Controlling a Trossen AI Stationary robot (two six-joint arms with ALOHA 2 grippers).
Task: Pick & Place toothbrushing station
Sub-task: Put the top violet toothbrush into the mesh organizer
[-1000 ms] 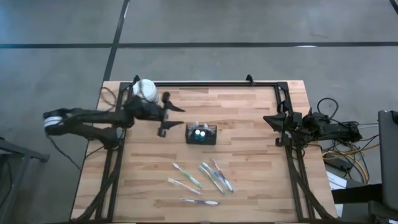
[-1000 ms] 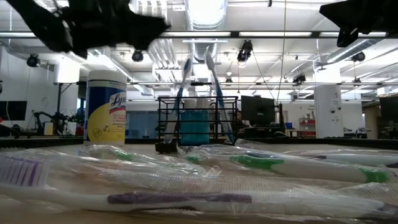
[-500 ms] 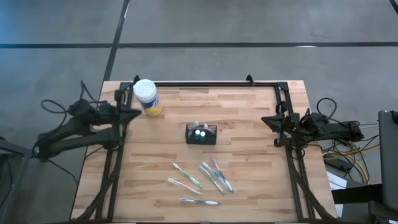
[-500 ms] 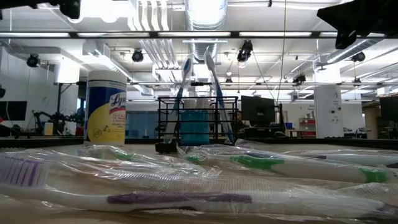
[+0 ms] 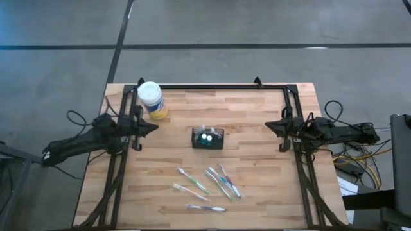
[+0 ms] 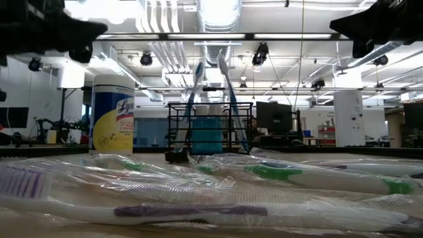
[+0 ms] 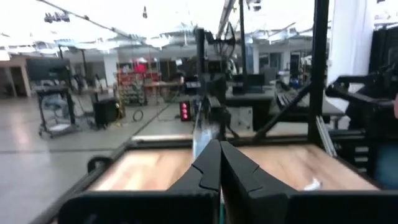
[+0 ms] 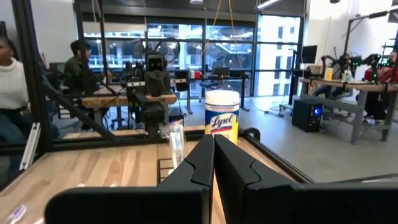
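Observation:
The toothbrushing station, a small black openwork caddy, stands on its base at the table's middle. In the low view the toothbrushing station holds two toothbrushes upright beside small bottles of blue-green liquid. My left gripper hovers shut at the table's left edge, level, pointing toward the caddy and well short of it. Its own view shows the left gripper with its fingers together and nothing between them. My right gripper waits shut at the right edge, also level; the wrist view shows the right gripper with nothing between its fingers.
A white-capped jar with a yellow label stands at the far left corner. Several wrapped toothbrushes lie on the near half of the table. A black frame runs along the far edge and both sides. People sit beyond the table.
My left gripper has drawn back from beside the caddy and jar toward the table's left edge, sinking a little and coming level. Its fingers, spread wide a second ago, have shut on nothing. The caddy, jar and toothbrushes have stayed where they were.

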